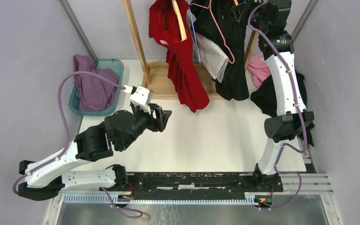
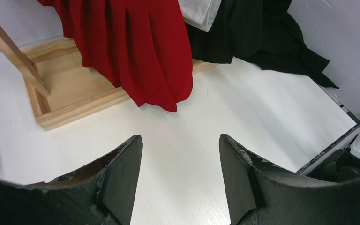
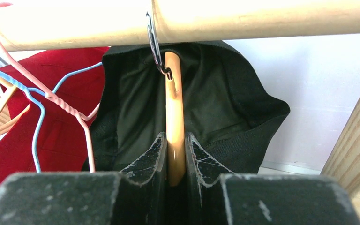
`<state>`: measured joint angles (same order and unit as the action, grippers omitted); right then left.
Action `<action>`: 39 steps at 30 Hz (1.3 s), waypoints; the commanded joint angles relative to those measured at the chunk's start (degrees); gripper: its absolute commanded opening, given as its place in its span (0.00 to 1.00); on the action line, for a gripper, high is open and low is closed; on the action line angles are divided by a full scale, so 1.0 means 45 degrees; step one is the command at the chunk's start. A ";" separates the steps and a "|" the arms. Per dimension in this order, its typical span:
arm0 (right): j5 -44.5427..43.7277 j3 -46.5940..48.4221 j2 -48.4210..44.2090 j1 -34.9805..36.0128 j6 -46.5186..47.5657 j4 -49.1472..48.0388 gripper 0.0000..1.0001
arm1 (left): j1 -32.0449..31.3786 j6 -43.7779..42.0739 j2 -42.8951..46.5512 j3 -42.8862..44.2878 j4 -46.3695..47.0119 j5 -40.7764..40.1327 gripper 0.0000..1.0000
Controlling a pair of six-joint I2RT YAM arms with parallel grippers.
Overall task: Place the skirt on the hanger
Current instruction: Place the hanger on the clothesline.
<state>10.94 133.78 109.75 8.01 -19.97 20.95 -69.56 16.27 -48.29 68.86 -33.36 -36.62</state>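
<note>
My left tool [image 2: 180, 154] hangs released over the bench [image 2: 243, 108], nothing in it; farther back my right tool [image 3: 174, 140] is clenched on the wooden hanger [image 3: 174, 103], steadying it I guess; black skirt [image 3: 220, 103] is draped on it, hook [image 3: 153, 44] over the rail [image 3: 262, 18].

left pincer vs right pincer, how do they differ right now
The left pincer stands open and empty; the right pincer is shut on the wooden hanger. The left pincer hangs high over the white table, aimed toward the red garment; the right pincer is raised to the wooden rail, where the hanger's hook sits, the black skirt draped over the hanger. Both are dark and scuffed.
</note>
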 commanded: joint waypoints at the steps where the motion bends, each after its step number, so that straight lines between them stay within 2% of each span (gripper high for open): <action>1: -0.0086 -0.0219 -0.0847 -0.0064 0.0265 -0.0740 0.15 | -0.0011 0.0525 -0.0173 0.0161 0.0692 0.0245 0.68; 4: 0.0007 0.0004 -0.0972 -0.0086 0.0307 -0.0731 0.33 | -0.0019 0.0510 -0.0341 0.0203 0.0761 0.0308 0.68; 7: 0.0155 0.0805 -0.0705 -0.0152 -0.0014 -0.0715 0.46 | -0.0016 0.0495 -0.0454 0.0243 0.0759 0.0340 0.67; 12: 0.0153 0.2579 0.0243 -0.0354 -0.0737 -0.0686 0.49 | -0.0011 0.0377 -0.0558 0.0346 0.0755 0.0361 0.67; 14: 0.0219 0.2599 0.0364 -0.0414 -0.1016 -0.0941 0.50 | -0.0011 0.0335 -0.0593 0.0394 0.0679 0.0287 0.67; 18: 0.0328 0.1295 -0.0281 -0.0470 -0.1246 -0.1945 0.51 | -0.0011 0.0290 -0.0635 0.0440 0.0596 0.0148 0.67; 22: 0.0284 -0.0519 -0.1771 -0.0492 -0.1125 -0.2394 0.52 | -0.0005 0.0352 -0.0599 0.0293 0.0650 -0.0128 0.68; 25: -0.0209 -0.1991 -0.3515 -0.0506 -0.0745 -0.2198 0.59 | -0.0012 0.0530 -0.0695 0.0133 0.0771 -0.0305 0.72; 27: -0.0670 -0.3292 -0.4932 -0.0520 -0.0437 -0.2087 0.69 | -0.0011 0.0660 -0.0861 0.0108 0.0783 -0.0477 0.76; 28: -0.0929 -0.3887 -0.5674 -0.0507 -0.0221 -0.1940 0.78 | -0.0011 0.0710 -0.0952 0.0125 0.0775 -0.0622 0.94; 29: -0.1093 -0.4440 -0.6347 -0.0527 -0.0071 -0.1733 0.94 | -0.0016 0.0745 -0.0990 0.0137 0.0774 -0.0762 1.00; 30: -0.1219 -0.4870 -0.6934 -0.0508 0.0043 -0.1414 1.00 | -0.0012 0.0789 -0.1014 0.0146 0.0786 -0.0919 0.99; 36: -0.1347 -0.7486 -1.0025 -0.0519 0.0269 0.0378 1.00 | 0.0019 0.0426 -0.1052 -0.0327 0.1808 -0.2288 0.99; 39: -0.1204 -0.8386 -1.0927 -0.0512 0.0356 0.1431 1.00 | 0.0190 0.0089 -0.1451 -0.0567 0.2401 -0.2358 0.99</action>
<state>5.96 101.43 63.16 5.87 -19.79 20.58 -69.45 17.52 -53.30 67.53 -29.34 -43.35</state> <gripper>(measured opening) 0.995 0.987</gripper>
